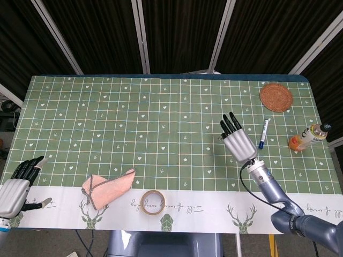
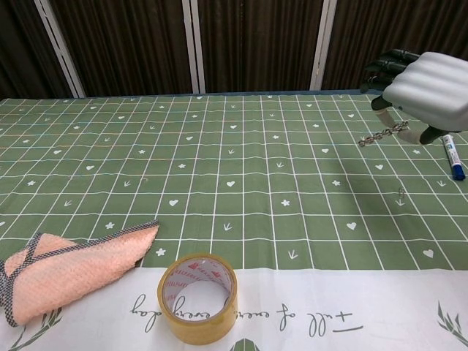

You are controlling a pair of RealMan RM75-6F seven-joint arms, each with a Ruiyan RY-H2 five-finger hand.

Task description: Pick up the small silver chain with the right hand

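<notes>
My right hand [image 2: 423,91] hangs above the table at the right and holds the small silver chain [image 2: 382,134], which dangles from under its fingers, clear of the green cloth. From the head view the same right hand [image 1: 237,140] shows from the back and hides the chain. My left hand [image 1: 17,183] rests at the front left corner with its fingers apart and nothing in it.
A roll of yellow tape [image 2: 198,297] and a folded pink cloth [image 2: 66,271] lie near the front edge. A blue-capped pen [image 1: 263,133], a woven coaster [image 1: 276,97] and an orange bottle [image 1: 307,136] sit at the right. The checked tablecloth [image 1: 134,123] covers the table.
</notes>
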